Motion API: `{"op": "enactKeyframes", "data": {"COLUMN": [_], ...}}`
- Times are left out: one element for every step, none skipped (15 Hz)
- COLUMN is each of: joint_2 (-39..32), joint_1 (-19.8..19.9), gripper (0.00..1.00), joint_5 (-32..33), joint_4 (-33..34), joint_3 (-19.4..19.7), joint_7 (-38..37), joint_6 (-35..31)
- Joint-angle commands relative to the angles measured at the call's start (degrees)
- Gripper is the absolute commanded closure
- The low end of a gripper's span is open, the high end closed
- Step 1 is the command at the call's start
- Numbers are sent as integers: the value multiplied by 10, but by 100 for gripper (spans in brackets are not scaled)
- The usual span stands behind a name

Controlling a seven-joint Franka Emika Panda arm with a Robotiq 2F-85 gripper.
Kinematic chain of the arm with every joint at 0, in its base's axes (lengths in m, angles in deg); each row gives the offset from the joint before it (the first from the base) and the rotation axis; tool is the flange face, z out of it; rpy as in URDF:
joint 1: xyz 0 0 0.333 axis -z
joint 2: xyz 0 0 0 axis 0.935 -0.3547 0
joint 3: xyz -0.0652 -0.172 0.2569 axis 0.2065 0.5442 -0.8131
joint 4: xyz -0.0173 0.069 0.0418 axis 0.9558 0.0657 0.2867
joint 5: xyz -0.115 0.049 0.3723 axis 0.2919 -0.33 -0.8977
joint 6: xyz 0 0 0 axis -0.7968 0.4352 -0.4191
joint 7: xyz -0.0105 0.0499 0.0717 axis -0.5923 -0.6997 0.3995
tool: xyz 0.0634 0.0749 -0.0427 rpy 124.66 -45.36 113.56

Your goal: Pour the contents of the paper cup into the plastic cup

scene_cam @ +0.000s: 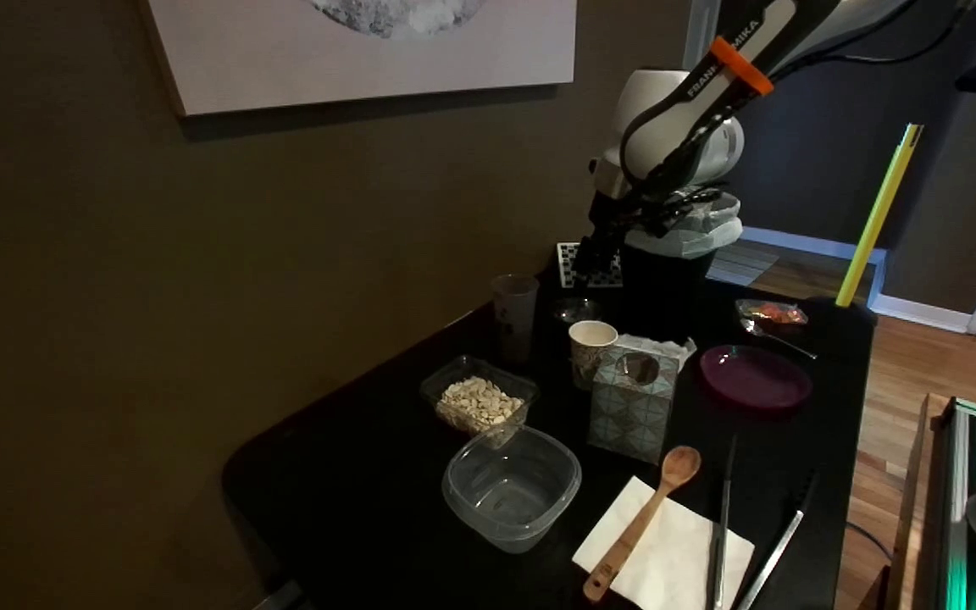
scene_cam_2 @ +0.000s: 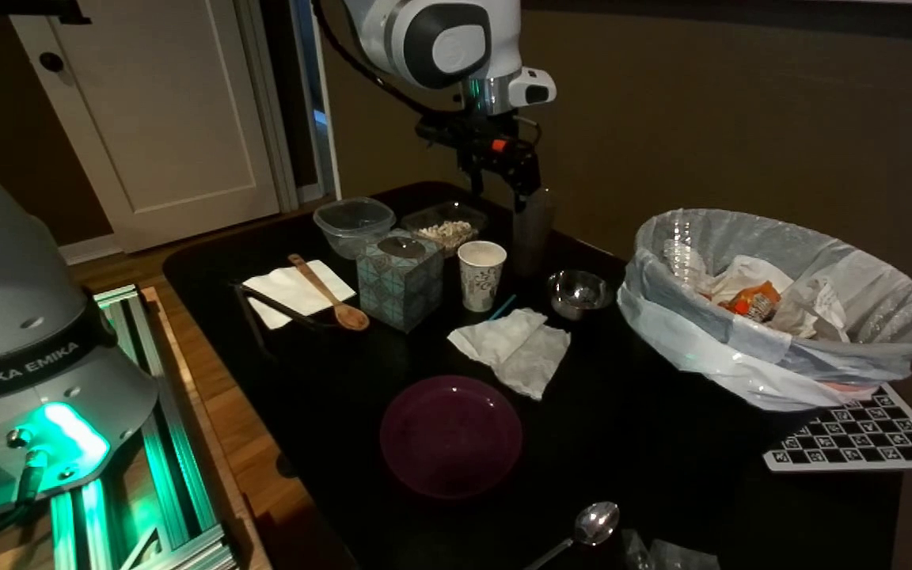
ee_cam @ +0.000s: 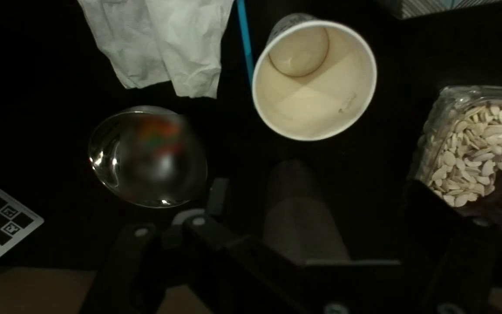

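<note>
The paper cup, white with a printed pattern, stands upright on the black table in both exterior views (scene_cam: pixel 587 360) (scene_cam_2: pixel 480 277). In the wrist view (ee_cam: pixel 316 100) its cream inside shows, with a glint at the bottom; I cannot tell what it holds. The plastic cup, a dim greyish see-through tumbler, stands upright beside it near the wall in both exterior views (scene_cam: pixel 515 313) (scene_cam_2: pixel 533 233), and shows faintly between my fingers in the wrist view (ee_cam: pixel 299 213). My gripper (scene_cam_2: pixel 501 194) is open and empty, pointing down at about the plastic cup's rim height; its spread fingers show in the wrist view (ee_cam: pixel 323 196).
A metal bowl (scene_cam_2: pixel 579 293), crumpled napkin (scene_cam_2: pixel 515 348) and blue straw (ee_cam: pixel 245 39) lie near the cups. A tissue box (scene_cam_2: pixel 399 281), tub of pale flakes (scene_cam: pixel 479 402) and clear tub (scene_cam: pixel 512 491) stand around. A lined trash bin (scene_cam_2: pixel 773 356) and purple plate (scene_cam_2: pixel 450 437) are further off.
</note>
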Motion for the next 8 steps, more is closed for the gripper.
{"op": "enactKeyframes", "data": {"joint_2": [54, 64, 73, 48, 56, 62, 65, 65], "joint_1": [-15, -17, -19, -19, -20, -21, -22, -23], "gripper": [0, 0, 0, 0, 0, 0, 0, 0], "joint_5": [4, 7, 10, -2, -2, -2, -2, -2], "joint_4": [-12, -12, -13, 1, 1, 1, 0, -1], "joint_3": [16, 19, 21, 20, 22, 24, 24, 24], "joint_7": [-10, -11, -10, 0, 0, 0, 0, 0], "joint_6": [84, 101, 111, 87, 98, 103, 105, 105]}}
